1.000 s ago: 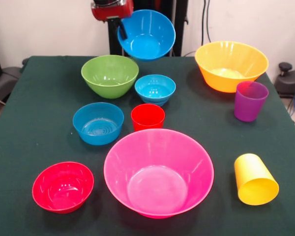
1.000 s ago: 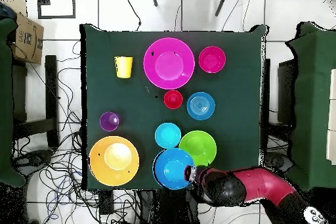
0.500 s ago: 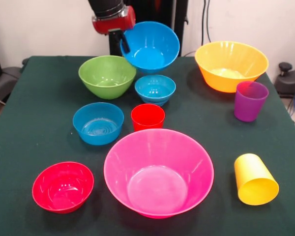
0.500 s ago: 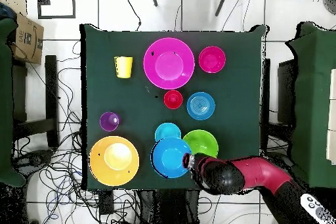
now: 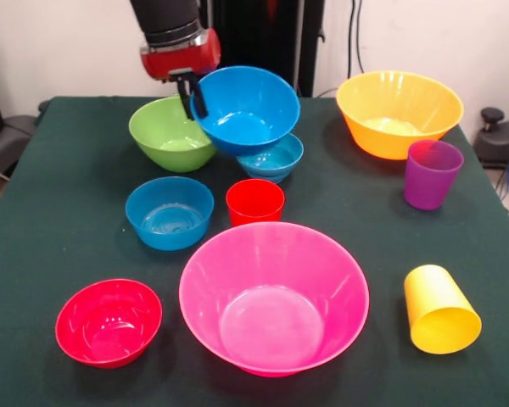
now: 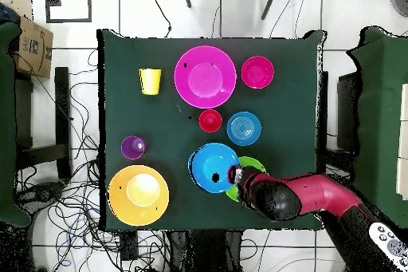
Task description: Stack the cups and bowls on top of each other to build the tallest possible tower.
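My gripper [image 5: 192, 95] [image 6: 234, 175] is shut on the rim of a medium blue bowl [image 5: 246, 108] [image 6: 213, 167] and holds it in the air, tilted, over the small light-blue bowl [image 5: 276, 159]. The green bowl [image 5: 165, 133] [image 6: 253, 165] sits just left of it in the front view. The other blue bowl [image 5: 170, 211] [image 6: 244, 128], red cup [image 5: 254, 201] [image 6: 210, 120], pink bowl [image 5: 273, 295] [image 6: 205, 76], small red bowl [image 5: 109, 321] [image 6: 257, 72], orange bowl [image 5: 399, 112] [image 6: 139, 195] and purple cup [image 5: 432, 174] [image 6: 133, 147] stand apart on the green cloth. The yellow cup [image 5: 439, 309] [image 6: 150, 81] lies on its side.
The table [image 5: 59, 212] [image 6: 295, 117] is covered in dark green cloth. A cardboard box [image 6: 32, 41] and cables lie on the floor beside it. Other green-covered tables stand at both sides in the overhead view.
My gripper has carried the blue bowl from the table's robot-side edge inward and lower; it now hangs over the small light-blue bowl, partly hiding it and the green bowl.
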You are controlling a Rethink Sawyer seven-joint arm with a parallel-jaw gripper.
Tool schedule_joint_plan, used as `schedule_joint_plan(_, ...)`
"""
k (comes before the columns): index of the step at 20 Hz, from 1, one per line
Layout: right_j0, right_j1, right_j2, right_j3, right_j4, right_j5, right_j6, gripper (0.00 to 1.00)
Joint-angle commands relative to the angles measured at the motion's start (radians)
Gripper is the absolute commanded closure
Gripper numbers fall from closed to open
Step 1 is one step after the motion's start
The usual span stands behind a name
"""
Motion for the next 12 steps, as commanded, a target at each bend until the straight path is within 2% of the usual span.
schedule_joint_plan(1,0.021,0.011,0.051,-0.143,-0.074,0.006,-0.196,1.0)
schedule_joint_plan(12,-0.006,0.062,0.072,-0.186,-0.072,0.047,-0.24,1.0)
